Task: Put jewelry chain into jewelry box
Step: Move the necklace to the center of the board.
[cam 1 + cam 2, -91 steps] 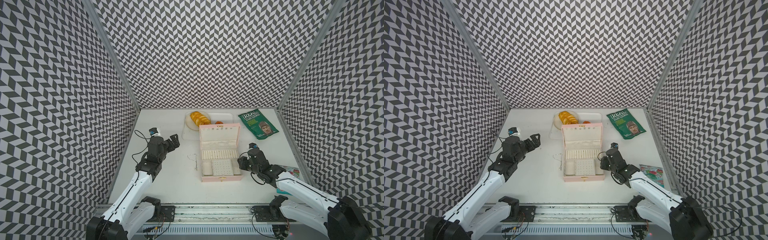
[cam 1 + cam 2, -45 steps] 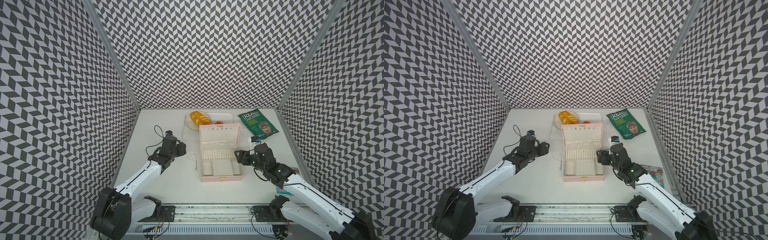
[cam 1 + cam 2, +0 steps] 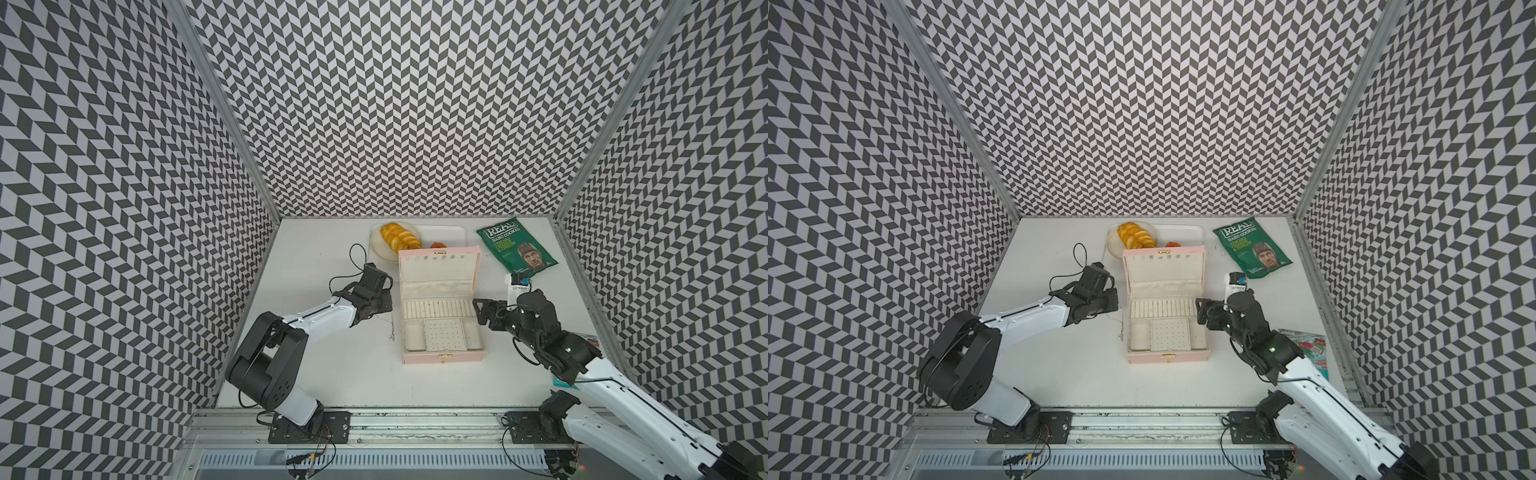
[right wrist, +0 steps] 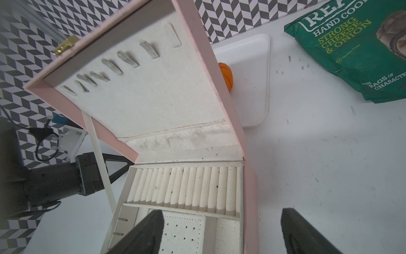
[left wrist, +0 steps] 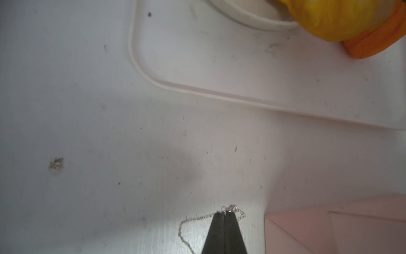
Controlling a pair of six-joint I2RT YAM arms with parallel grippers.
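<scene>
1. the left arm has come in from the counter's left edge, and its left fingers have gone from wide apart to pressed flat together at the clasp end of the jewelry chain.
2. in the left wrist view, fine links run out on both sides of the tips, so i judge the chain pinched. the links are too thin to tell how firm that grip is.
3. the jewelry chain is not yet lifted. in both top views it lies on the counter, stretched alongside the left wall of the jewelry box, just beside it, with none of it inside.
4. the right fingers have spread from narrow to wide and hold nothing. they straddle the box's right wall, one over the perforated panel and the other over bare counter outside.
5. the lid stands open, so the way in is clear.
6. what this means: the pick looks made, and what remains is to lift the chain over the left wall and lower it in. the right fingers seem placed to steady the box.
7. risks: the chain could slip from the tips, or its trailing length could drag and catch on the wall.
8. the white tray and the crisp bag at the counter's back edge have stayed put.
</scene>
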